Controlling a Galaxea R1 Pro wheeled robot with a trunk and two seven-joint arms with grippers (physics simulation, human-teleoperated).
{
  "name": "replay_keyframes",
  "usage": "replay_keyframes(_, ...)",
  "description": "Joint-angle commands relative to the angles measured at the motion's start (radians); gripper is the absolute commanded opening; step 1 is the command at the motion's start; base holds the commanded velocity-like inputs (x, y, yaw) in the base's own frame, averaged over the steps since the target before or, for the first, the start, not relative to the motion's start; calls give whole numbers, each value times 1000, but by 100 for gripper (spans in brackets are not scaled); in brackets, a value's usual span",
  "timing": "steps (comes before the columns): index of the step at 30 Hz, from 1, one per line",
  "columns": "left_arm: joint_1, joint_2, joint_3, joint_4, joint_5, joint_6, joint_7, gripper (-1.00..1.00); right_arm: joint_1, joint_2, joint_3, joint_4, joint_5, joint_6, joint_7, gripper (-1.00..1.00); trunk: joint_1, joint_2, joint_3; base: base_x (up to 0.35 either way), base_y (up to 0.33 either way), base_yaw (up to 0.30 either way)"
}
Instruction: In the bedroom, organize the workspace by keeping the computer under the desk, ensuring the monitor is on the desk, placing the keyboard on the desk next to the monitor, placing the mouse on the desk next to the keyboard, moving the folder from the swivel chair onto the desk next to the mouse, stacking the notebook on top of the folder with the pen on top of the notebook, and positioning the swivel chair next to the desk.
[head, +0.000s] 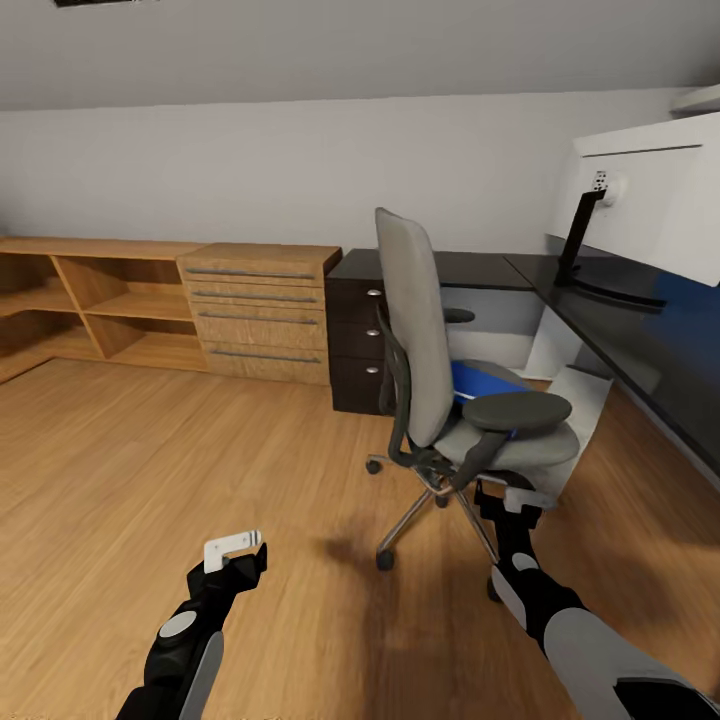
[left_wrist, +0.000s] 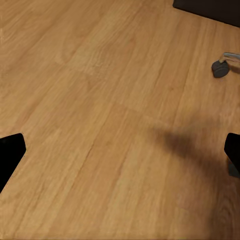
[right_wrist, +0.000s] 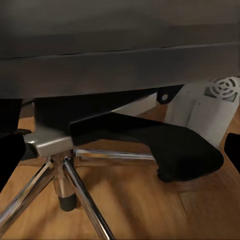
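The grey swivel chair (head: 430, 340) stands on the wood floor in front of the black desk (head: 640, 340), its side turned toward me. The bright blue folder (head: 478, 383) lies on its seat, partly hidden by the near armrest. The monitor (head: 650, 195) stands on the desk showing its pale grey back. The light grey computer (head: 585, 400) sits on the floor behind the chair, under the desk edge. My right gripper (head: 512, 497) is open, low beside the chair's chrome base (right_wrist: 60, 170) and under the seat (right_wrist: 120, 65). My left gripper (head: 236, 548) hangs open over bare floor.
The desk's black drawer unit (head: 357, 335) stands beyond the chair, with a light wooden dresser (head: 260, 310) and open shelves (head: 90, 300) along the back wall to its left. A chair castor (left_wrist: 220, 68) shows near the left gripper. Wide plank floor (head: 150, 450) lies to the left.
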Motion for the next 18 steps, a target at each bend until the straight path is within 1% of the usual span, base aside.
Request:
replay_keyframes(1,-1,0,-2,-1,10,4,9,100,-1,0,0,0,2,-3,1,100,0,0,-1,-1,1,218)
replay_keyframes(18,-1,0,-2,-1,9,5,9,100,0,0,0,-1,2,-3,1,100,0,0,-1,0,0,267)
